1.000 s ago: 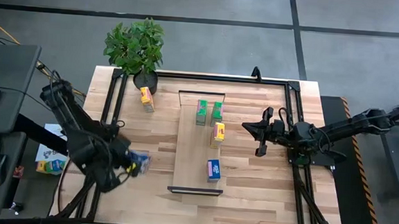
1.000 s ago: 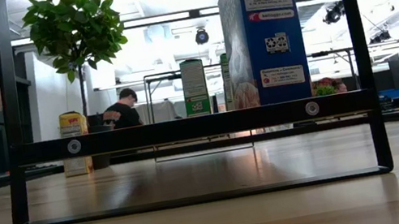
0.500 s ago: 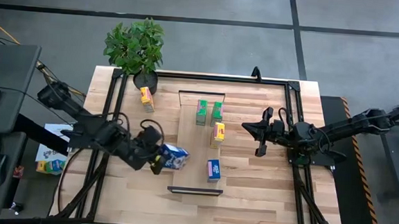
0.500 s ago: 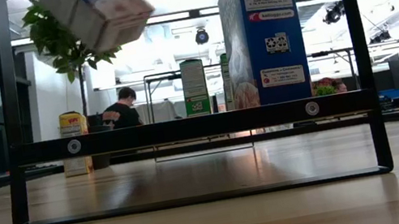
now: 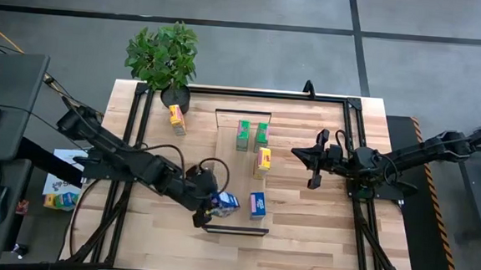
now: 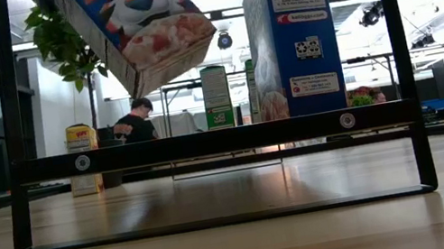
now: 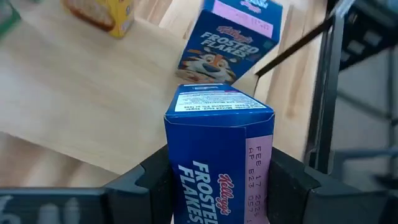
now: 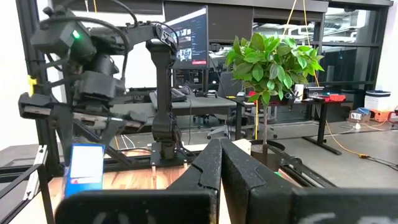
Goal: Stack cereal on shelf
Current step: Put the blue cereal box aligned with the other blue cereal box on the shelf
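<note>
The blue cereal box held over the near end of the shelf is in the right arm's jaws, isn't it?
Not quite: the left gripper holds the blue cereal box over the near end of the shelf, as the high view shows. The right gripper waits off to the shelf's side, empty.

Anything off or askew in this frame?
One yellow box stands off the shelf, near the plant. The blue box in the left end effector hangs tilted above the shelf's near end, beside the standing blue box. Nothing is spilled or visibly damaged.
</note>
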`<control>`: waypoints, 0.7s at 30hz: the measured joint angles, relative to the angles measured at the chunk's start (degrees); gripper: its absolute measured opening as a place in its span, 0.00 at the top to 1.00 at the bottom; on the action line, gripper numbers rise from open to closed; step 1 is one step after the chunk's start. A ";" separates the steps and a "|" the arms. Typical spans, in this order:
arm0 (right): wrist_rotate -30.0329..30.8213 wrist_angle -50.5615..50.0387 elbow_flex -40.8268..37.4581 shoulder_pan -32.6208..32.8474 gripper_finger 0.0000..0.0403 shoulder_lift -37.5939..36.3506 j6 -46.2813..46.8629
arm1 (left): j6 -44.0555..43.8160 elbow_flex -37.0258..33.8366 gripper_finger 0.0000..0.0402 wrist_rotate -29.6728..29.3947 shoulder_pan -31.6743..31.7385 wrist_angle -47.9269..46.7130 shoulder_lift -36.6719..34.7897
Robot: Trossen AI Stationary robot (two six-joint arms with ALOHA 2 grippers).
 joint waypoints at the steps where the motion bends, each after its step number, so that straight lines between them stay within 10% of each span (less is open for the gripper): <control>1: 0.00 0.00 0.00 -0.01 1.00 0.01 0.00 | 2.11 1.27 0.56 -0.21 0.00 -1.50 0.53; 21: 0.00 -0.20 0.00 -0.01 1.00 -0.01 0.13 | 32.42 15.41 0.56 5.94 2.97 -14.23 14.07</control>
